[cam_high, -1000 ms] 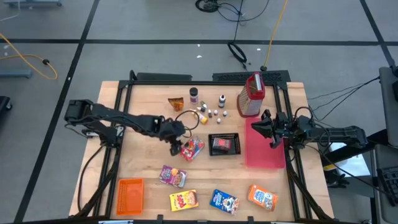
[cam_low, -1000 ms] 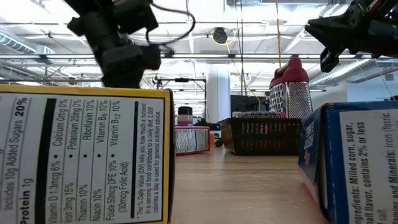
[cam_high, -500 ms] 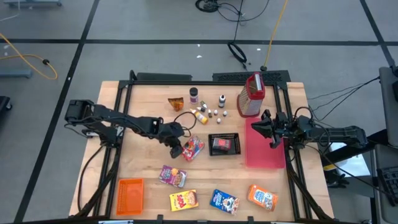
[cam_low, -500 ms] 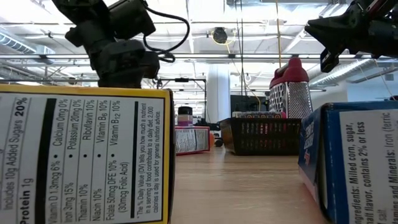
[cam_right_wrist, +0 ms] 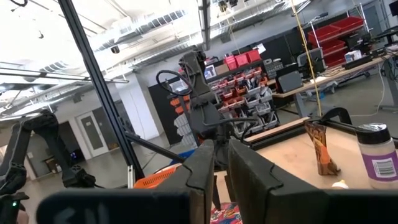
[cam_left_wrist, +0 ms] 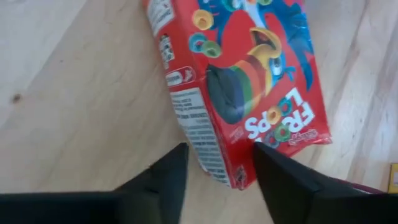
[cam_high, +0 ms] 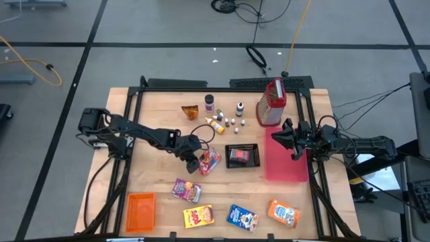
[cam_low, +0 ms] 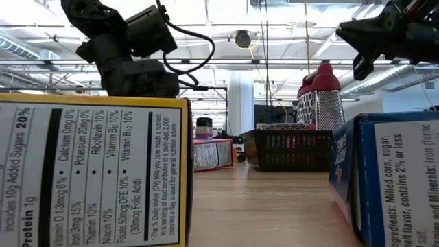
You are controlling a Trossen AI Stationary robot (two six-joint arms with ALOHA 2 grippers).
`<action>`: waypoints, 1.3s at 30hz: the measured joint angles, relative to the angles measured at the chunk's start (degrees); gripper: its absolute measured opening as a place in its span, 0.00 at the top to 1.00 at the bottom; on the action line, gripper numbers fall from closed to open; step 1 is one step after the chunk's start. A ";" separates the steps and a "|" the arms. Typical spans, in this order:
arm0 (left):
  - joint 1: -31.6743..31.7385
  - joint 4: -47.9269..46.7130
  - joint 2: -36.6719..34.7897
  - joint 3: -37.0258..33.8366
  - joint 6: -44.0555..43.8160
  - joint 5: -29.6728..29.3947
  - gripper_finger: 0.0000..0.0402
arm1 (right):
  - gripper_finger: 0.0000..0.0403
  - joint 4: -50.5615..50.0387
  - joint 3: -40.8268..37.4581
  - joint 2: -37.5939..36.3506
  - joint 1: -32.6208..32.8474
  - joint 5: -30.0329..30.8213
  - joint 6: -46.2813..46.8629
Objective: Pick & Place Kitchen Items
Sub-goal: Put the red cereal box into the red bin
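Observation:
A red cereal box [cam_high: 209,159] lies flat on the wooden table, left of the black mesh basket [cam_high: 242,155]. My left gripper [cam_high: 192,163] slants down over the box's left end. In the left wrist view its open fingers stand on either side of the box's near corner [cam_left_wrist: 236,179]. My right gripper [cam_high: 290,138] waits shut in the air over the red tray's far left corner [cam_high: 277,134]. Purple [cam_high: 187,190], yellow [cam_high: 198,216] and blue [cam_high: 242,216] boxes and an orange packet [cam_high: 283,212] lie along the near edge. My left gripper has one finger [cam_left_wrist: 168,177] beside the red box's printed side panel [cam_left_wrist: 198,140] and the other [cam_left_wrist: 280,180] over its front face. They come slanting down from the table's left. I cannot tell whether either finger touches the box, which lies flat on the table.
Tiny bottles [cam_high: 225,121], a jar [cam_high: 209,102] and an orange snack packet [cam_high: 190,111] stand at the far middle. A metal grater with a red top [cam_high: 271,102] stands far right. An orange crate [cam_high: 141,212] sits near left. The basket holds a red item.
My left gripper has sunk toward the red cereal box and rolled at the wrist. The box has stayed where it was.

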 joint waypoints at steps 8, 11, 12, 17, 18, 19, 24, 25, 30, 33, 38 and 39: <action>0.03 0.62 -0.50 0.00 2.17 1.61 0.97 | 0.89 -0.03 0.00 0.30 0.00 0.00 0.04; 0.03 0.58 -0.50 0.00 2.61 1.68 0.99 | 0.89 0.01 0.00 0.32 0.00 0.00 0.06; 0.03 0.54 -0.64 0.00 2.73 1.72 0.99 | 0.89 -0.01 0.00 0.32 0.00 0.00 0.07; 0.05 0.10 -3.68 -0.13 3.75 2.80 1.00 | 0.89 0.00 0.00 0.48 0.00 -1.54 -0.26; 0.07 0.04 -4.90 -0.13 4.05 3.08 1.00 | 0.89 0.20 0.00 0.75 0.07 -2.37 -0.68; 0.09 0.07 -6.34 -0.13 4.54 3.50 1.00 | 0.89 0.56 0.00 1.11 0.23 -3.20 -1.66; 0.96 0.50 -13.59 -0.13 3.58 4.12 1.00 | 0.89 5.32 0.23 4.63 2.84 -4.66 -8.80; 1.22 1.03 -15.01 -0.13 3.16 4.12 1.00 | 0.89 5.92 0.72 5.72 3.66 -4.69 -10.44; 2.99 4.89 -19.88 -0.11 1.71 4.41 1.00 | 0.89 5.64 4.93 13.63 8.24 -4.57 -19.85; 4.20 7.82 -20.50 -0.09 1.69 7.37 1.00 | 0.89 7.71 9.35 19.61 10.84 -2.92 -25.86; 6.11 11.27 -20.09 -0.02 -0.92 11.74 1.00 | 0.89 6.81 16.08 30.47 14.84 5.70 -34.10; 6.55 11.52 -19.99 0.00 -1.48 12.17 1.00 | 0.89 7.07 17.70 32.87 15.57 6.74 -35.58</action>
